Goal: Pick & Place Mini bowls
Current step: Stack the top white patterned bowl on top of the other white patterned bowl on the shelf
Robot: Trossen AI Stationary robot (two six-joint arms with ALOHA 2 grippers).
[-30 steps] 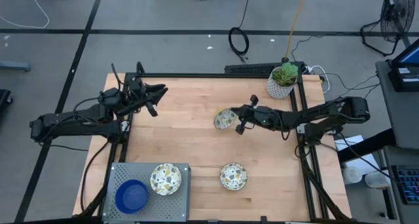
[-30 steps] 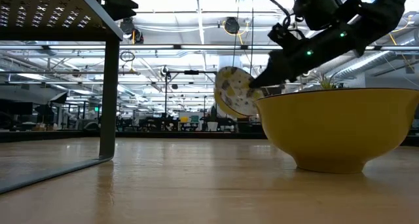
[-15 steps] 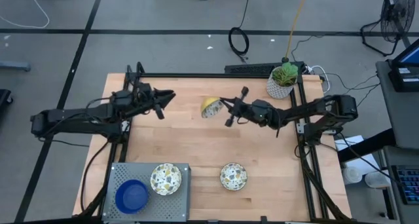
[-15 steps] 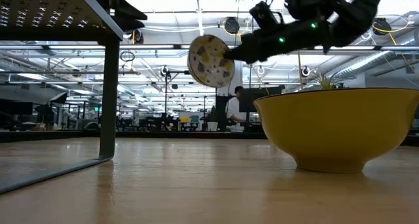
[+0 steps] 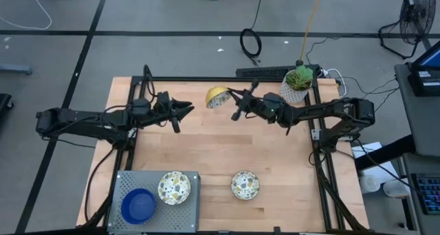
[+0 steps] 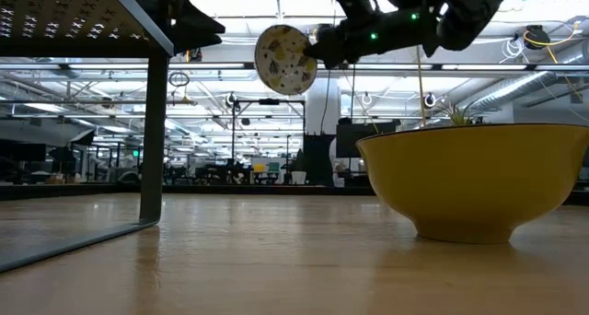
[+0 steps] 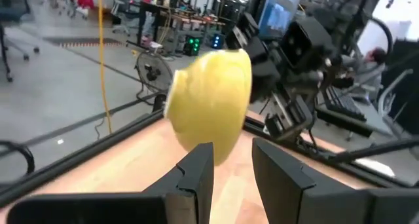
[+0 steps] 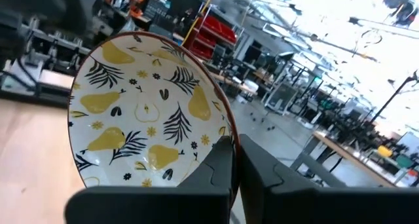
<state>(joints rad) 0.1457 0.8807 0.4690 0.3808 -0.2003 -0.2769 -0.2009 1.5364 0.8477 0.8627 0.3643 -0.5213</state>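
Observation:
My right gripper [image 5: 229, 100] is shut on a mini bowl [image 5: 218, 96], yellow outside and white with a pear pattern inside [image 8: 144, 112]. It holds the bowl high above the table's far middle. My left gripper [image 5: 188, 109] points level at the bowl from the left, a short way off. It is open with nothing between its fingers [image 7: 226, 165]. Another patterned bowl [image 5: 245, 185] rests base down on the table near the front. A third one [image 5: 174, 187] and a blue bowl [image 5: 138, 205] sit on a grey perforated rack [image 5: 187, 209]. My right gripper pinches the bowl's rim [image 8: 226, 133] between its two fingers, one on the patterned inner face and one on the outer side. The fingers come about level from the table's right. The bowl is lifted clear and tipped on edge, its inside [image 6: 285, 60] facing the near edge.
A white pot with a green plant [image 5: 297, 84] stands at the far right corner, behind my right arm. The rack's leg [image 6: 154, 140] stands at the near left. In the low view the front bowl [image 6: 469, 181] fills the right foreground. Bare wood lies between the arms.
My right gripper has risen and gone toward the table's far left with the bowl, rolling its wrist. The bowl has turned from inside up to on edge, yellow side up. My left gripper has moved toward the right, closer to the bowl.

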